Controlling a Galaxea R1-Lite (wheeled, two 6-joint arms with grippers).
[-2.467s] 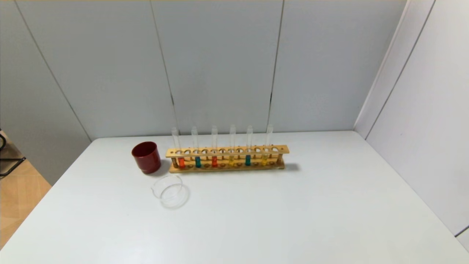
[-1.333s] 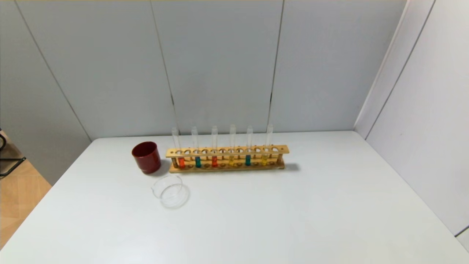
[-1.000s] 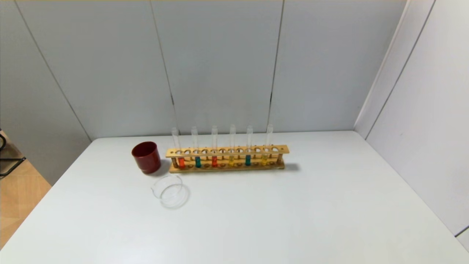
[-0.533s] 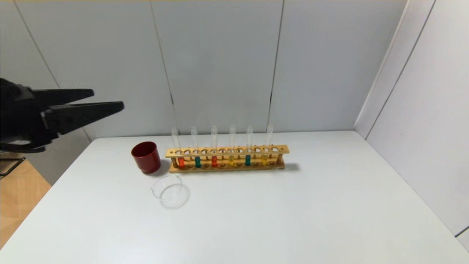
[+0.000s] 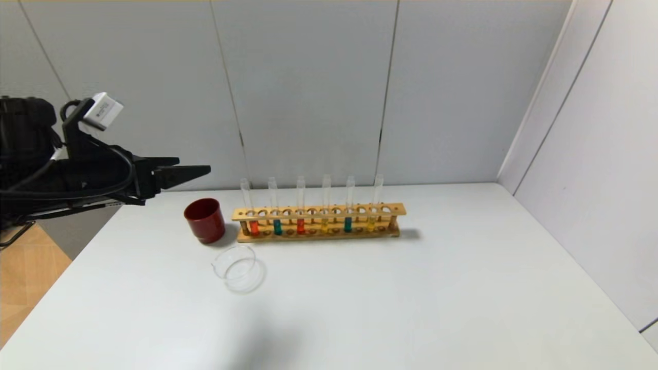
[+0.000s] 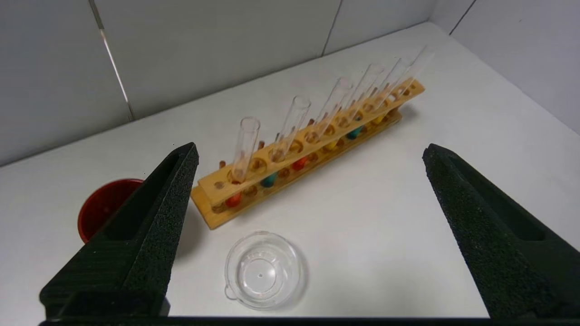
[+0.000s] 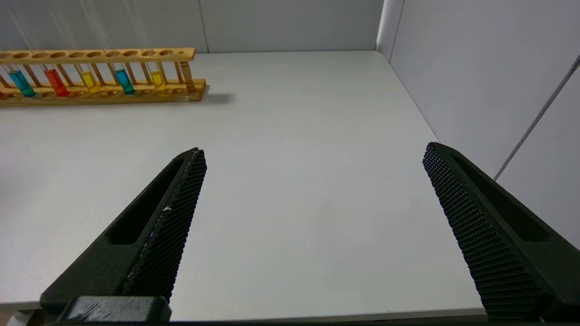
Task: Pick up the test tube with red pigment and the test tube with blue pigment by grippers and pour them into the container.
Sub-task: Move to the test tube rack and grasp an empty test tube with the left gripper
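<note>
while the left gripper [image 5: 198,169] hangs above the table's [image 5: 411,298] left edge, jaws wide and empty, we see our red tube [image 5: 254,226] and blue tube [image 5: 277,226] upright in the rack [image 5: 318,210], container [image 5: 239,267] just in front; the right gripper [image 7: 312,156], also gaping, grasps nothing.

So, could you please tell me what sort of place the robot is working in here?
Probably a mock chemistry bench in a test booth: a wooden rack of test tubes holding coloured liquids, a glass dish, and a white table enclosed by plain grey panels.
</note>
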